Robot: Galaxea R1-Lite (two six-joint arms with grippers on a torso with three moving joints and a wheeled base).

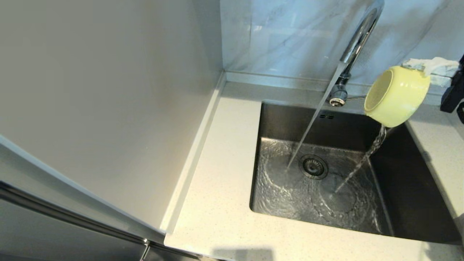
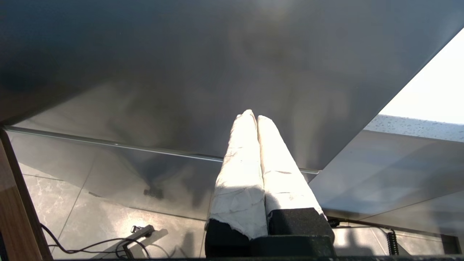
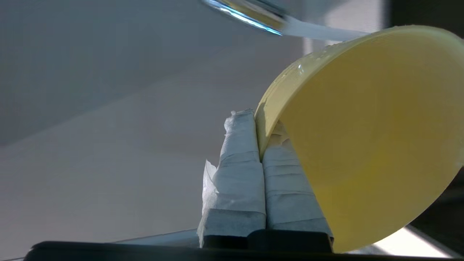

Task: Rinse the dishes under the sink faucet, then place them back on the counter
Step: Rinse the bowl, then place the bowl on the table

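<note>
Head view: yellow bowl (image 1: 397, 95) hangs tipped on its side above the sink (image 1: 417, 181) at its back right, spilling water; faucet (image 1: 357, 43) runs beside it.
Left wrist view: left gripper (image 2: 253, 116) parked, fingers pressed together.
Right wrist view: right gripper (image 3: 259, 121) pinches the bowl's rim.

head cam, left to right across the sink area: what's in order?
Grey side panel → counter → faucet stream landing in the sink → drain strainer → yellow bowl, tipped and pouring water → right end effector gripping its rim.
</note>
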